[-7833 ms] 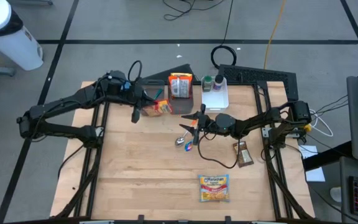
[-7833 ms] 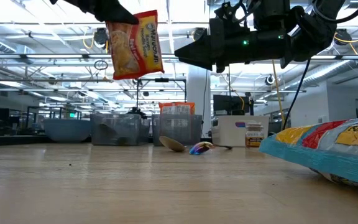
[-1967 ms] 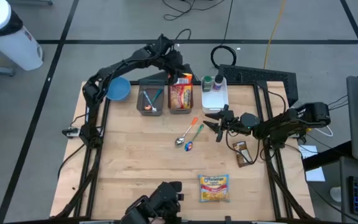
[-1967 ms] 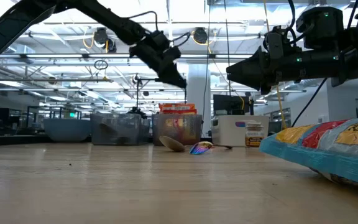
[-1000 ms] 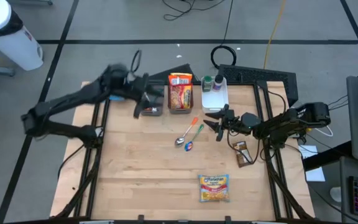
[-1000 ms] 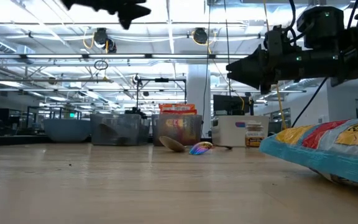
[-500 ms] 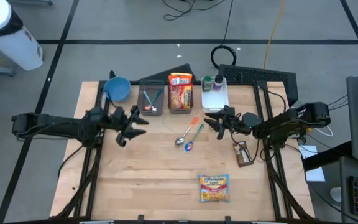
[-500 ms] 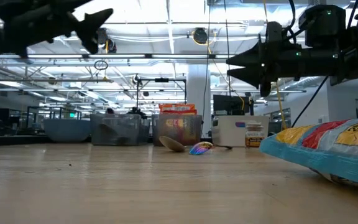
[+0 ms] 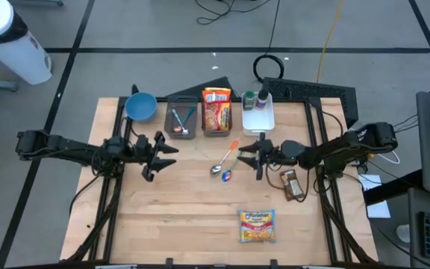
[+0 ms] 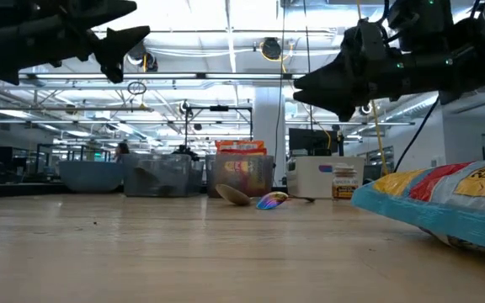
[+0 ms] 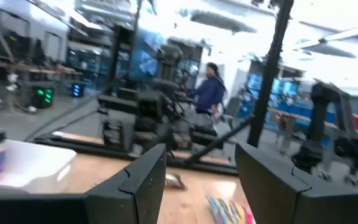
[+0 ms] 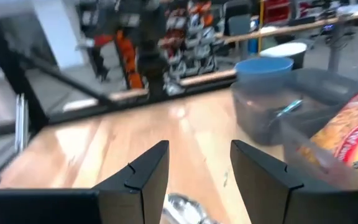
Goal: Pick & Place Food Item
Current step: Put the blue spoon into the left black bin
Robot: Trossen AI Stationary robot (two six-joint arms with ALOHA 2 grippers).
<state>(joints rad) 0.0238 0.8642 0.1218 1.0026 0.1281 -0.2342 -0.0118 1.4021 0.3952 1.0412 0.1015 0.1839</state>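
One ramen packet (image 9: 216, 112) stands in a grey bin (image 9: 216, 131) at the far edge. A second ramen packet (image 9: 257, 225) lies flat near the front edge and fills the right of the low view (image 10: 445, 206). My left gripper (image 9: 169, 155) hovers open above the table's left half, pointing right, high in the low view (image 10: 129, 38). My right gripper (image 9: 249, 157) hovers open right of centre, pointing left at two spoons (image 9: 226, 163). Nothing sits between either pair of fingers (image 11: 201, 180) (image 12: 197, 177).
At the far edge stand a blue bowl (image 9: 140, 106), a grey bin with utensils (image 9: 180, 122) and a white container with bottles (image 9: 260, 112). A brown snack bar (image 9: 293, 184) lies under the right arm. Bare wood lies between the grippers and toward the front left.
My left gripper has come away from the far bins, dropping toward the near edge and tipping to nearly level; it now hangs over the table's left half. My right gripper has crept toward the table's right, away from the spoons. The ramen packet my left gripper held is now in the grey bin; nothing else on the table has moved.
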